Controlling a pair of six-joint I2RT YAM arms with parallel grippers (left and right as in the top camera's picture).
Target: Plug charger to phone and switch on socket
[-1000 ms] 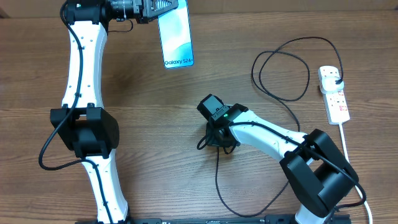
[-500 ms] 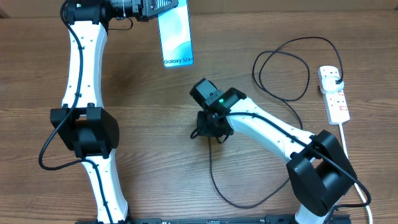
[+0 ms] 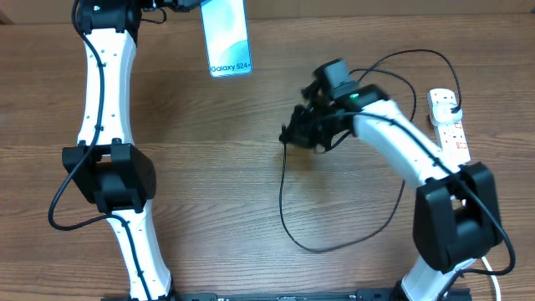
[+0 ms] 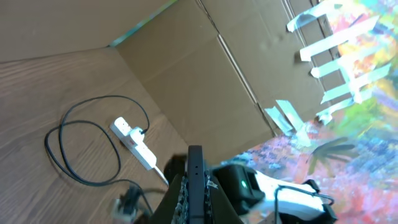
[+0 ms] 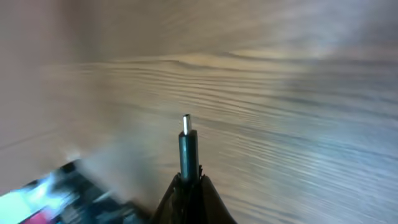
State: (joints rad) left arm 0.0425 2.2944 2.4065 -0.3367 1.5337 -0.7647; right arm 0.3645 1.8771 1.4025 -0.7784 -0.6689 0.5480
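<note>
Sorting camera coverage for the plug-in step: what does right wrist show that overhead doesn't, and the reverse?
Only right wrist: the charger close up, its bare metal tip pointing up clear of the shut right gripper; also a blurred pale shape at lower left, unidentifiable.
Only overhead: the phone, screen lit, at the table's far edge; the socket at right with the white plug on it; the charger's slack loops.
Both: the right gripper holding the charger over the wooden table.
</note>
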